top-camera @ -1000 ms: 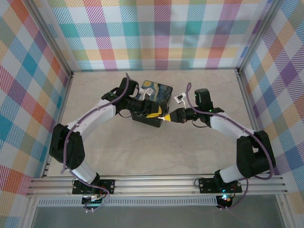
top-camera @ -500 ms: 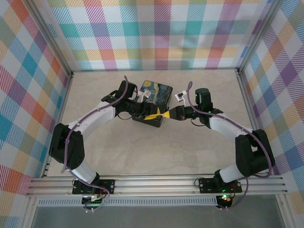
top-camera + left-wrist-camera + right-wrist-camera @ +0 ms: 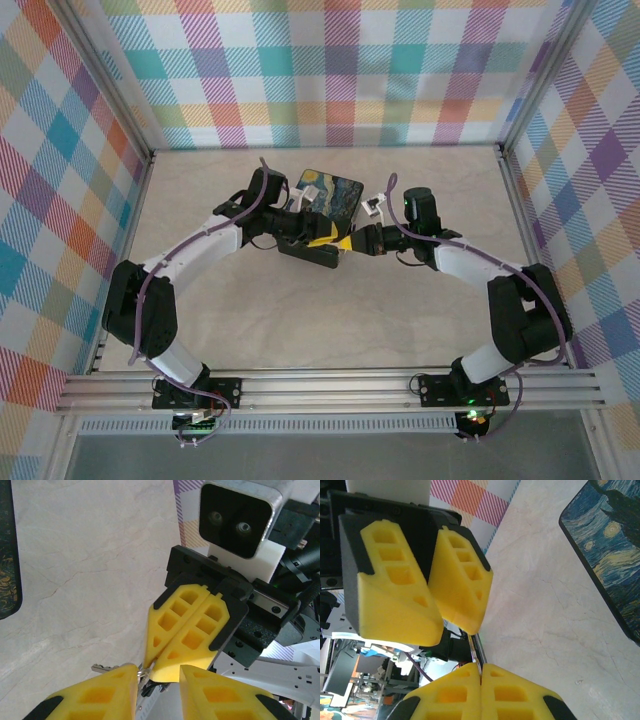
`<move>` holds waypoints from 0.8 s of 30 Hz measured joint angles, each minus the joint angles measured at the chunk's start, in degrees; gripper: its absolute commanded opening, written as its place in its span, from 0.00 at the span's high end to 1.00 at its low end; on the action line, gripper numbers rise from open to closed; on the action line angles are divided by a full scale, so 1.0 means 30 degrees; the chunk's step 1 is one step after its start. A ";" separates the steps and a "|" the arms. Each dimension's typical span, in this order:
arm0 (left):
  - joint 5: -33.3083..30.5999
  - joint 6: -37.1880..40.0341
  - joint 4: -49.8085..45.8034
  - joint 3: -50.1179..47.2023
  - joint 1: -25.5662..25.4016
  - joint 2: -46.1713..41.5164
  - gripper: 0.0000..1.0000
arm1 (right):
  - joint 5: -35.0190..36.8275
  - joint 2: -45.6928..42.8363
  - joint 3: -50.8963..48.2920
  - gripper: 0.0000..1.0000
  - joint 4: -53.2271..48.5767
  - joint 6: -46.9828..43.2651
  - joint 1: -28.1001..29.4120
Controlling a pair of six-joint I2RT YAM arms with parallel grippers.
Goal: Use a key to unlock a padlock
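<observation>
The two grippers meet tip to tip just off the front right corner of the Starry-Night box point(image 3: 330, 195). My right gripper point(image 3: 351, 243) point(image 3: 481, 666) is shut on the key point(image 3: 474, 650), a thin silvery strip rising from between its pads. In the left wrist view the key's toothed blade point(image 3: 104, 668) juts out past one yellow finger, with a small ring beside it. My left gripper point(image 3: 327, 242) point(image 3: 157, 670) stands with its jaws apart on either side of the right gripper's tips point(image 3: 151, 664). The padlock is hidden from me.
The box point(image 3: 610, 555) lies on the pale marble-look table point(image 3: 300, 310), directly behind the left gripper. Checked walls and metal posts point(image 3: 135, 130) close in the back and sides. The arm bases sit on the rail point(image 3: 330, 385) at the near edge.
The left jaws have narrowed a little. The right wrist has edged left toward the box. Both grippers stay tip to tip at the box's corner.
</observation>
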 measured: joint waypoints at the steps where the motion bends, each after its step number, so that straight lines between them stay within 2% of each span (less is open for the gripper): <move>1: -0.0022 0.0007 0.0000 -0.0029 0.0000 -0.0051 0.73 | -0.0022 0.0095 0.0000 1.00 0.0182 0.0189 0.0000; 24: -0.0058 0.0372 -0.0452 -0.0138 0.0007 -0.0226 0.71 | -0.0357 0.0080 0.0000 1.00 0.0335 0.0197 0.0029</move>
